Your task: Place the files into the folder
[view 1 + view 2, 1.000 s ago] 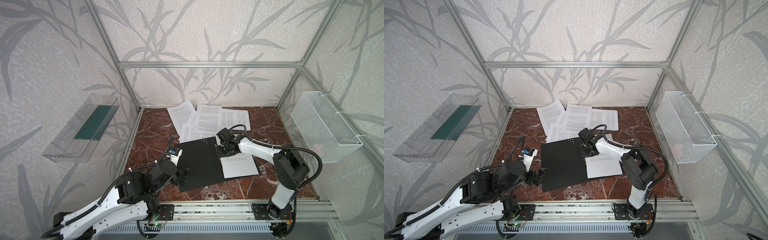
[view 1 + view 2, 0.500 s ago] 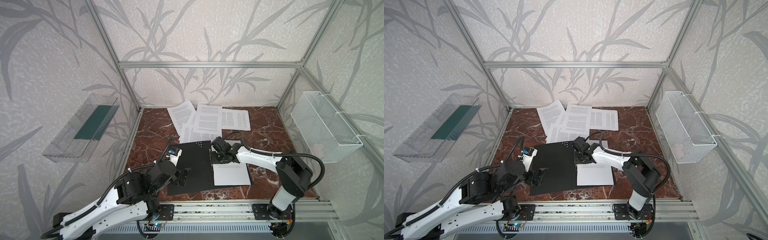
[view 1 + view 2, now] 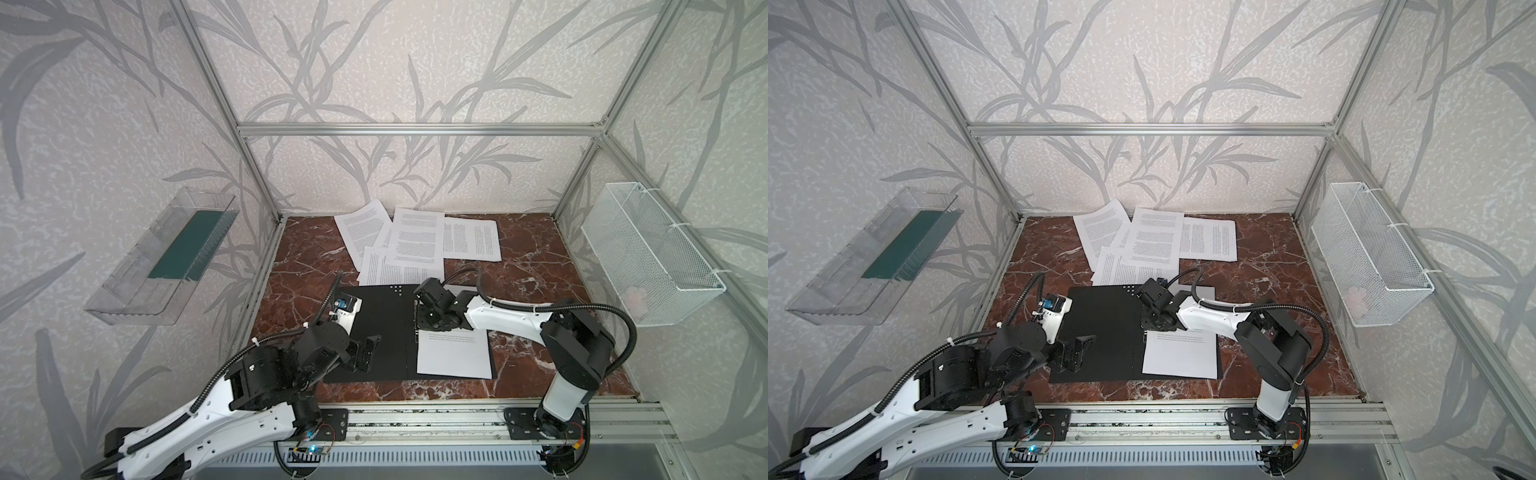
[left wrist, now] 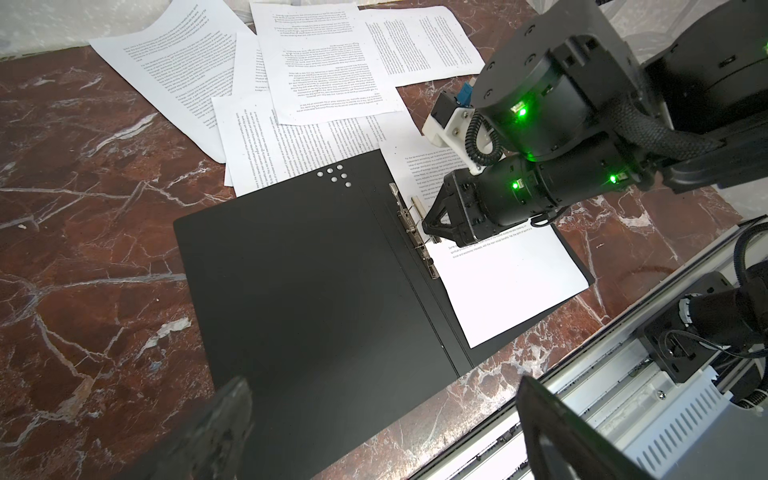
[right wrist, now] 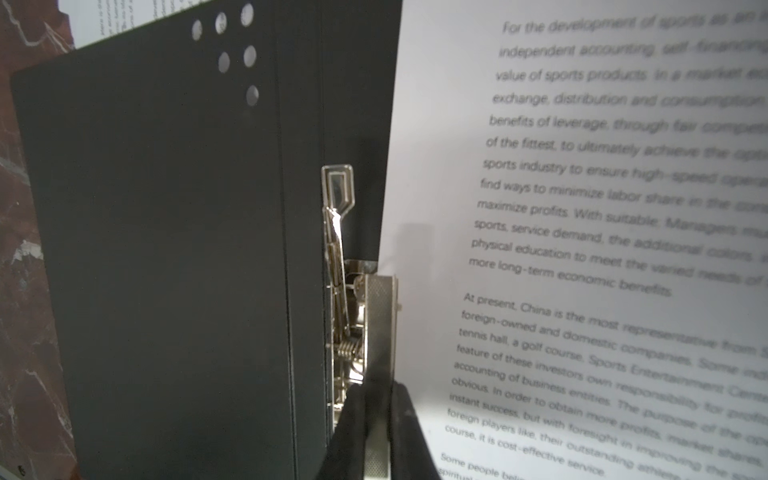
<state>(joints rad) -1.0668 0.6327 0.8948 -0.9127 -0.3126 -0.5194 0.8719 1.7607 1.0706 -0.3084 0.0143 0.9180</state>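
Note:
The folder lies open and flat on the marble table, black inside up. One printed sheet rests on its right half. My right gripper is shut on the raised plate of the metal spine clip. The other files lie fanned out behind the folder, several overlapping. My left gripper hangs open over the folder's near left corner, holding nothing.
A clear plastic tray with a green base hangs on the left wall. A white wire basket hangs on the right wall. An aluminium rail runs along the table's front edge.
My right gripper has dragged the folder by its clip to the left and toward the front. The folder has swung from tilted to square with the front edge. The left arm has not moved.

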